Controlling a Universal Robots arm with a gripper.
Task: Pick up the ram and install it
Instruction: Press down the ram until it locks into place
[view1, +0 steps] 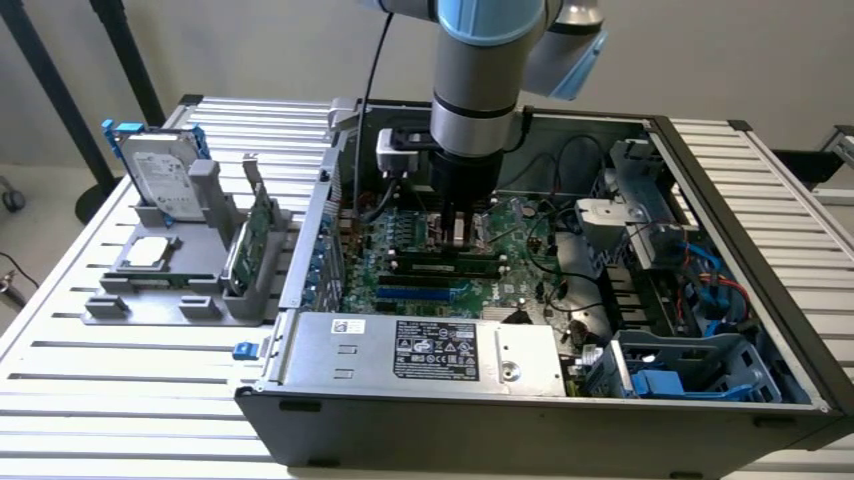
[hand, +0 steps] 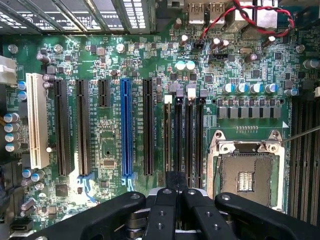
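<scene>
One arm is down inside the open computer case (view1: 747, 215), gripper (view1: 458, 232) closed over the motherboard's (hand: 110, 150) memory slots (hand: 182, 135). The ram (view1: 445, 264) lies in a slot just at the gripper's six o'clock, so seating looks to be in hand; I judge it needs straight, even downward pressure.

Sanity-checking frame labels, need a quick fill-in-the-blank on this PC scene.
1. The pincer over the motherboard has its jaws ___.
2. The processor socket is ___.
3. The long slot flanked by black slots is coloured ___.
4. The hard drive stands on a grey fixture ___ the case.

Missing words: shut; empty; blue; outside.
</scene>
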